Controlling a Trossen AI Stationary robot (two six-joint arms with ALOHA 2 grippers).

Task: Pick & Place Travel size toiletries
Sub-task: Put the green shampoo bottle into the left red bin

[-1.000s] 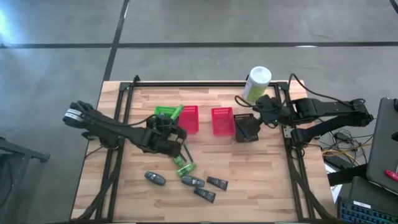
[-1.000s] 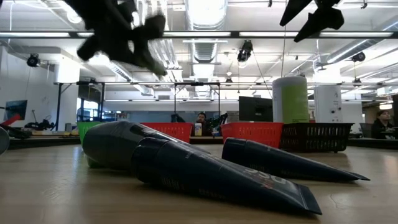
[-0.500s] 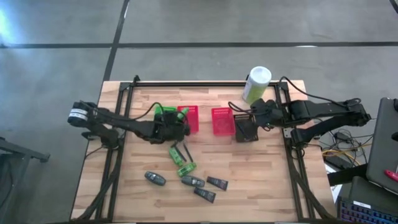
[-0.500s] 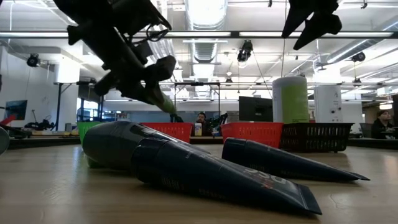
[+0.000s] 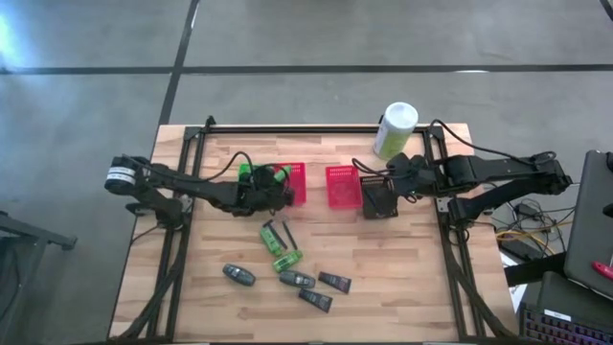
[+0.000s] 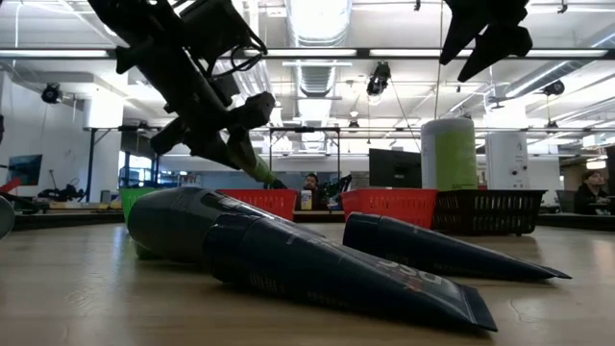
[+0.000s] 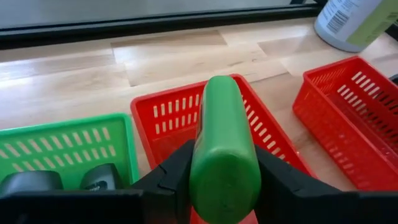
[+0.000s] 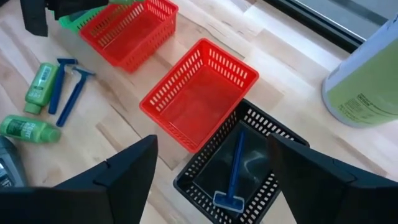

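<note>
Right now the left hand point(image 7: 224, 186) is pinching a bright green tube point(image 7: 224, 149), its two dark fingers pressed against the tube's sides, and it hangs over the near rim of the left red basket point(image 7: 165, 118), just beside the green basket point(image 5: 251, 172) at centre left of the high view. The worry, to my eye, is the drop. The tube sits almost on the line between the two baskets, so if it is let go here it could land in red when it may belong in green, where two dark rounded items already lie. It could also strike the red rim and bounce out onto the counter point(image 5: 402, 268). The tube is round and smooth, so a slackening grip might let it slide out early.

Over at centre right, the right hand point(image 8: 211, 171) hovers spread wide and empty above the black mesh basket point(image 8: 255, 155), which holds one blue razor point(image 8: 233, 171). It is well apart from the other arm, so a clash looks unlikely.

Lower centre of the high view, two more green tubes point(image 5: 278, 247), two blue razors, grey oval bottles point(image 5: 239, 275) and dark flat tubes point(image 5: 335, 282) wait on the counter. A low pass back could scatter them.
</note>
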